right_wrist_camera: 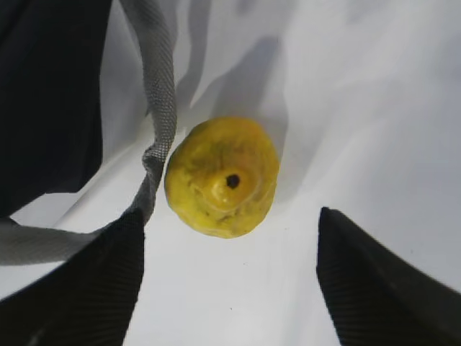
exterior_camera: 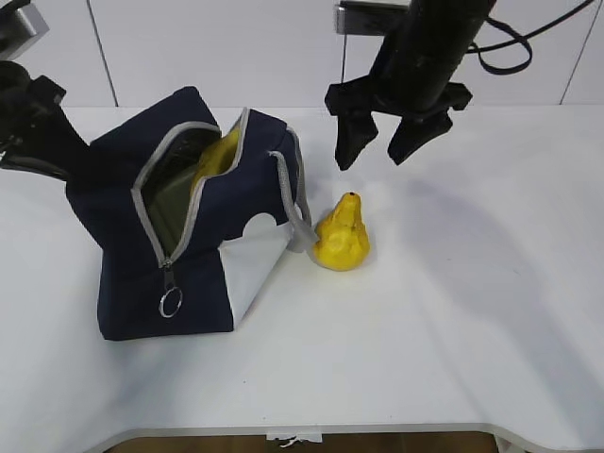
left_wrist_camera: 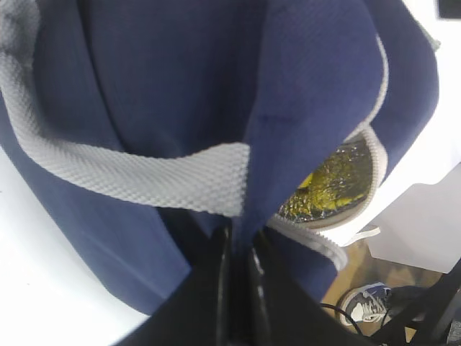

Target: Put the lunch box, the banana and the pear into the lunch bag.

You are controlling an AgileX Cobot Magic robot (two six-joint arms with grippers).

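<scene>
**A:** Item one, please. What have you got on the counter [exterior_camera: 453,311]?

**B:** You have a navy lunch bag [exterior_camera: 198,283] at about nine o'clock of the white counter in the exterior view, unzipped, its mouth gaping up and toward twelve o'clock. Grey zipper tape edges the opening; the metal ring pull [exterior_camera: 171,303] hangs at the six o'clock end of the zip. A white side panel [exterior_camera: 250,264] faces you at the bag's four o'clock corner.

**A:** Contents?

**B:** You can see the banana [exterior_camera: 219,151] inside, its yellow showing at the twelve o'clock end of the opening. The left wrist view also shows something yellow against a shiny lining through the gap. Whether the lunch box is in there, you cannot tell.

**A:** Item two?

**B:** The pear [exterior_camera: 343,236], yellow, standing upright on the counter just beside the bag at its three o'clock side, neck up. A grey webbing handle [exterior_camera: 293,203] droops down from the bag and ends against the pear's nine o'clock flank; in the right wrist view that strap lies right at the fruit's edge.

**A:** And your tools?

**B:** Your right tool [exterior_camera: 389,142] hangs in the air at the pear's twelve o'clock, jaws wide apart, nothing between them; its wrist view looks straight down on the pear's top. Your left tool [left_wrist_camera: 238,288] sits at the bag's nine o'clock side, jaws pressed together on a fold of the navy fabric just under a grey webbing strap [left_wrist_camera: 137,180].
</scene>
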